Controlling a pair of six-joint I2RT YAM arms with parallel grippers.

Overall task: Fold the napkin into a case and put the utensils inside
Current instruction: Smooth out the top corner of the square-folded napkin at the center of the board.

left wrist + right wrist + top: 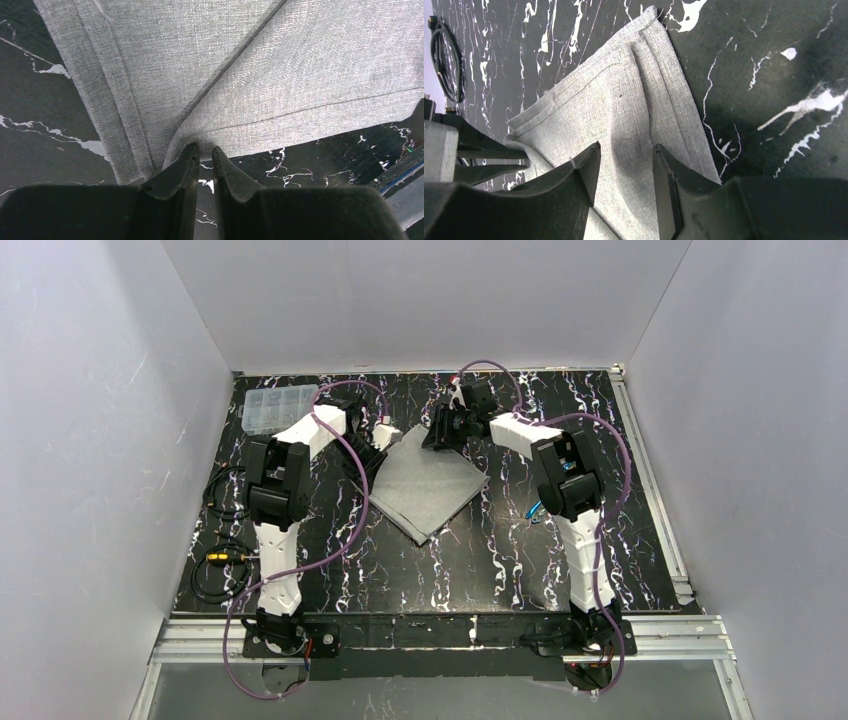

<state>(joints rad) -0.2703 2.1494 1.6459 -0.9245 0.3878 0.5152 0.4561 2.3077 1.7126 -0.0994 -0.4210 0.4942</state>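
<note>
- Left gripper (205,149): jaws narrow, pinching a lifted fold of the napkin (280,85) at their tips.
- Right gripper (626,150): jaws apart, napkin directly beneath them.

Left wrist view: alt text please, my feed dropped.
The left gripper, nearly shut, pinches a corner of the grey napkin, whose top layer folds diagonally over a hemmed lower layer. Black white-veined table shows around it.
</note>
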